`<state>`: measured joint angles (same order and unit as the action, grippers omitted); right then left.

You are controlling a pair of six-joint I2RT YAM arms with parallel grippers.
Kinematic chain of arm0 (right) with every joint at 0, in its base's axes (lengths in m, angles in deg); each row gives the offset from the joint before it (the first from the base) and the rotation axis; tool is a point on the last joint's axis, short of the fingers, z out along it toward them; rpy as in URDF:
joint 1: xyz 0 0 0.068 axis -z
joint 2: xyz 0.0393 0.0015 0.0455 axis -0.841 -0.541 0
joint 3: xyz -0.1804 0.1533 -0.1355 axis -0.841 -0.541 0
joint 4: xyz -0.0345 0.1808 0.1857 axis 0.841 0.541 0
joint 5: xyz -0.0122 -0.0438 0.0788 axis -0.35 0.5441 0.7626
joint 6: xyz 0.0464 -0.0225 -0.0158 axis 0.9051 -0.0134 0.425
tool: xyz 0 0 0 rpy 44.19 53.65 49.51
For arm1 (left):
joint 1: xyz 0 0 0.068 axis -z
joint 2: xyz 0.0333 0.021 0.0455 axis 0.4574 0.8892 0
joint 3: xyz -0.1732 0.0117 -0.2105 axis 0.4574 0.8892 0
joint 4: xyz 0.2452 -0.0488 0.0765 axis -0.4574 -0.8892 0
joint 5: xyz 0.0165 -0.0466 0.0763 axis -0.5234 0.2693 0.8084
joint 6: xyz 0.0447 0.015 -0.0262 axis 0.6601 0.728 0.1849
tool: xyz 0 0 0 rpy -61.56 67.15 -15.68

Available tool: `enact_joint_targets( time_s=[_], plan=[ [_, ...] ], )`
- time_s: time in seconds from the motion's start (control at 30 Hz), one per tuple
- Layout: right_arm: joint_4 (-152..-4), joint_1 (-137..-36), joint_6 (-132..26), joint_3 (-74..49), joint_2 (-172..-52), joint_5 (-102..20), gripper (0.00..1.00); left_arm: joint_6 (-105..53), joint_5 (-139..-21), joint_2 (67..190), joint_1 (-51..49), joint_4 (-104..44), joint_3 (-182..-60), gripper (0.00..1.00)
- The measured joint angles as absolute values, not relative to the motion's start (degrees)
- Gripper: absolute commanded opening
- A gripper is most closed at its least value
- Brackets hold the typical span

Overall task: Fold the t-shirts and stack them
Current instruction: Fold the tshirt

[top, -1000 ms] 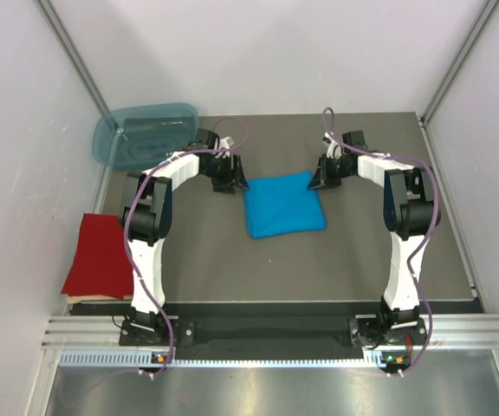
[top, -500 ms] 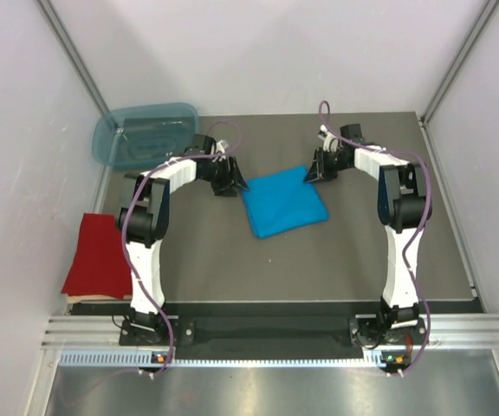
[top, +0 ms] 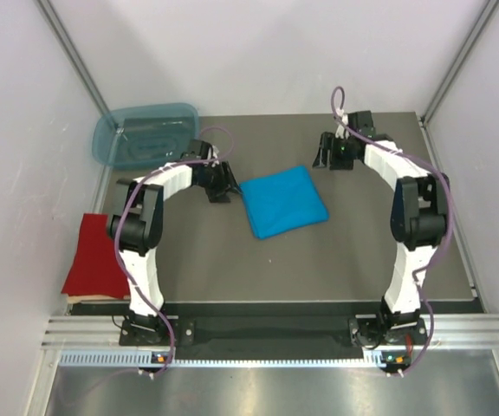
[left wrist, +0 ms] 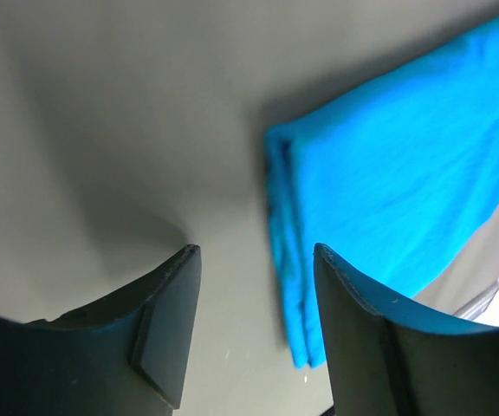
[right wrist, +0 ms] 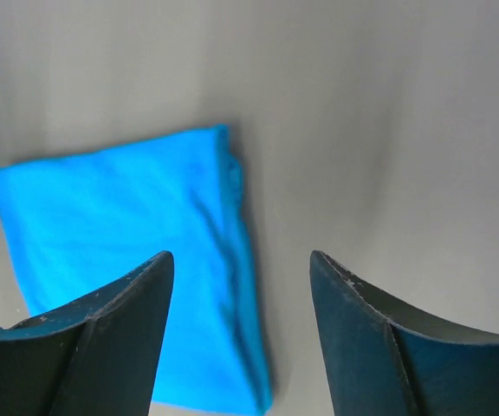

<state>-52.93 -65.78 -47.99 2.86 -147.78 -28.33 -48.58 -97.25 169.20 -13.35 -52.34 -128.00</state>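
Turquoise t-shirt point(top: 284, 201) is folded to a rough square and lies flat mid-table point(top: 319, 260), between the two arms. Left gripper point(top: 222, 184) sits just left of the shirt's left edge, fingers spread, holding nothing. Right gripper point(top: 326, 156) is near the shirt's far right corner but apart from it, fingers spread, empty. Red t-shirt point(top: 98, 256) lies folded flat at the near left, well apart from the turquoise one. Translucent blue tub point(top: 145, 134) is at the far left.

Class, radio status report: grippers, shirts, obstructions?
Left gripper open, right gripper open, both empty. Blue t-shirt folded, centre; red t-shirt folded, left edge, unstacked. Tub back-left, clear.
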Motion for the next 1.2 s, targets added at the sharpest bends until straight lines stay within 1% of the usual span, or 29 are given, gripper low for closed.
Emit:
enact_joint_targets(
  time_s=[0.1,0.17,0.27,0.37,0.47,0.53,0.7,0.9,1.2],
  plan=[
    [-52.50,-68.98,-48.01,0.98,-139.72,-35.57,0.61,-50.16,-95.39,166.31,-14.97,-55.05,-127.11,0.61],
    [-53.33,-74.09,-48.54,-1.34,-133.95,-41.01,0.59,-51.71,-95.50,163.76,-17.24,-55.31,-126.06,0.61],
    [-54.99,-85.43,-50.41,-5.91,-127.43,-48.00,0.57,-54.31,-96.60,158.97,-22.34,-54.65,-122.91,0.60],
    [-56.21,-96.78,-52.01,-10.32,-125.49,-53.29,0.57,-56.54,-97.80,156.26,-26.69,-54.02,-120.44,0.59],
    [-56.19,-104.34,-52.58,-13.43,-126.86,-57.60,0.57,-58.20,-99.61,156.30,-28.15,-53.76,-119.41,0.58],
    [-56.21,-108.25,-52.95,-14.39,-128.92,-61.07,0.59,-59.08,-100.84,156.41,-28.26,-53.74,-118.89,0.59],
    [-56.41,-114.83,-54.31,-13.75,-135.41,-69.29,0.61,-59.45,-102.89,156.41,-28.28,-53.63,-118.61,0.60],
    [-56.30,-119.09,-56.03,-10.63,-142.58,-76.64,0.62,-60.10,-103.83,156.41,-28.39,-52.69,-117.47,0.60],
    [-56.32,-121.39,-59.35,-6.24,-149.75,-87.91,0.63,-61.20,-104.03,156.52,-28.65,-51.27,-115.06,0.61]
  ],
)
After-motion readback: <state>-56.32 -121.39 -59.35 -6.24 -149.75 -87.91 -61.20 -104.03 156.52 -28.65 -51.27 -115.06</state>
